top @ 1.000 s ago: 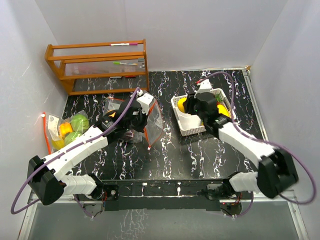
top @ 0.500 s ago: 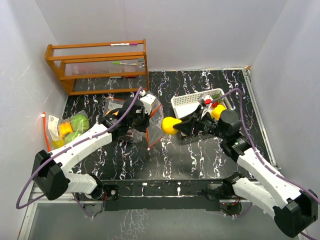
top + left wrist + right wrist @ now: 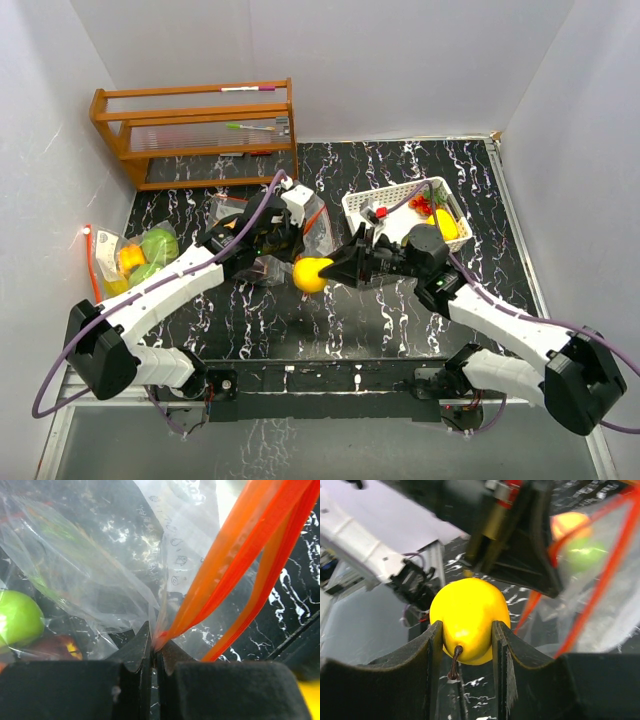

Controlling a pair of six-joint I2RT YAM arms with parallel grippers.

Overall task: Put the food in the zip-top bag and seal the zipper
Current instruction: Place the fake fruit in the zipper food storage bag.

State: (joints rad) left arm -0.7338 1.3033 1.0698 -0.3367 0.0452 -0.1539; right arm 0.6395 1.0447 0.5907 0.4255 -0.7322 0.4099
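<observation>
Seen from above, the right end effector is clamping a glossy yellow round toy fruit over the black marbled worktop. The fruit is hanging just beside the mouth of the clear zip-top bag with orange zipper, which the left end effector is holding up.

In the left wrist view, the left end effector is pinching tight on the orange zipper strip. The film is sagging limply, so that stiffer strip is probably the best hold.

In the right wrist view, the fingers are squeezing the fruit at its narrower stem end. It is likely light, hard and slippery.
</observation>
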